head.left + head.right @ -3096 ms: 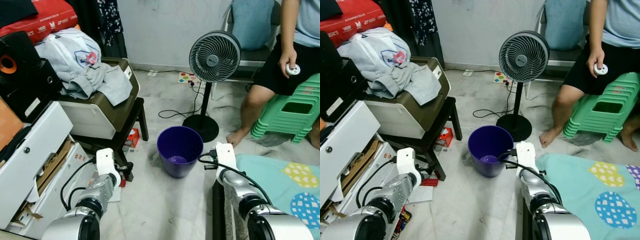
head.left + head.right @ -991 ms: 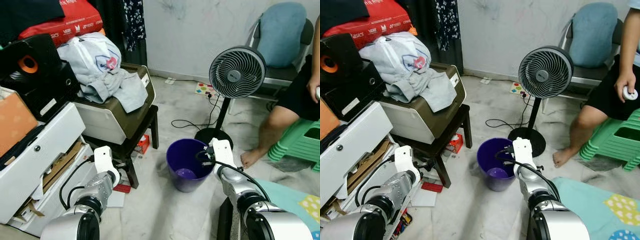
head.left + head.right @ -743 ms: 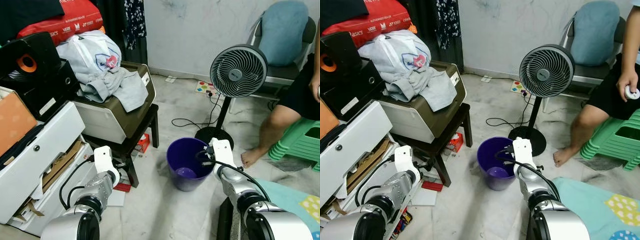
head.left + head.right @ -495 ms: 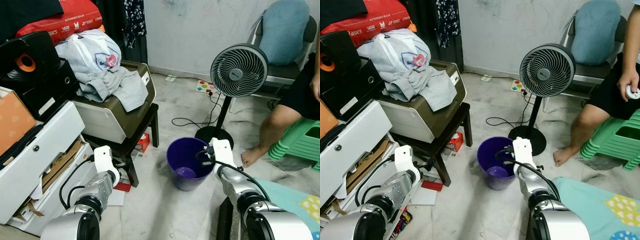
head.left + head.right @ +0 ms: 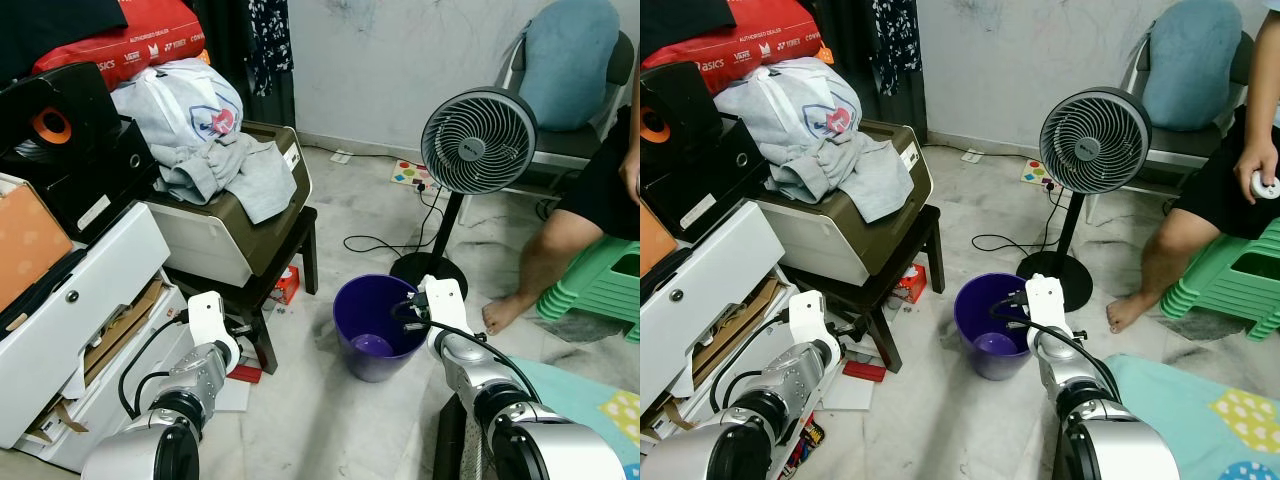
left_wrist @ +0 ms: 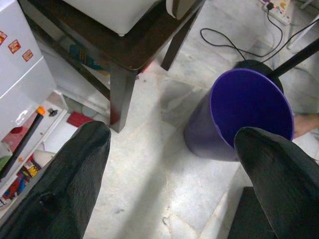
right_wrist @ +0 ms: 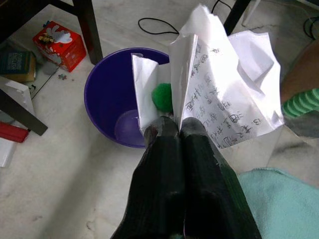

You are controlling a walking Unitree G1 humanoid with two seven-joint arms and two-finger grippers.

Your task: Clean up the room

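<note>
A purple bin (image 5: 371, 362) stands on the marble floor in front of me. My right gripper (image 7: 179, 123) is shut on a crumpled white sheet of paper (image 7: 227, 94) with handwriting, held just above the bin (image 7: 99, 97) near its rim. A green round thing (image 7: 162, 96) shows behind the paper; whether it lies in the bin I cannot tell. My left gripper (image 6: 172, 134) is open and holds nothing, high over the floor to the left of the bin (image 6: 204, 134). The left arm (image 5: 206, 322) hangs beside the dark table.
A standing fan (image 5: 472, 140) and its cable are behind the bin. A seated person's leg (image 5: 535, 265) and green stools (image 5: 590, 290) are at the right. A dark table (image 5: 268, 265) carries a storage box and clothes (image 5: 215, 160). A red box (image 5: 286, 285) lies under it. A teal mat (image 5: 1200, 400) is lower right.
Since three seconds ago the head view has swung left and the bin now sits closer under my right wrist. Over the last second nothing has visibly moved.
</note>
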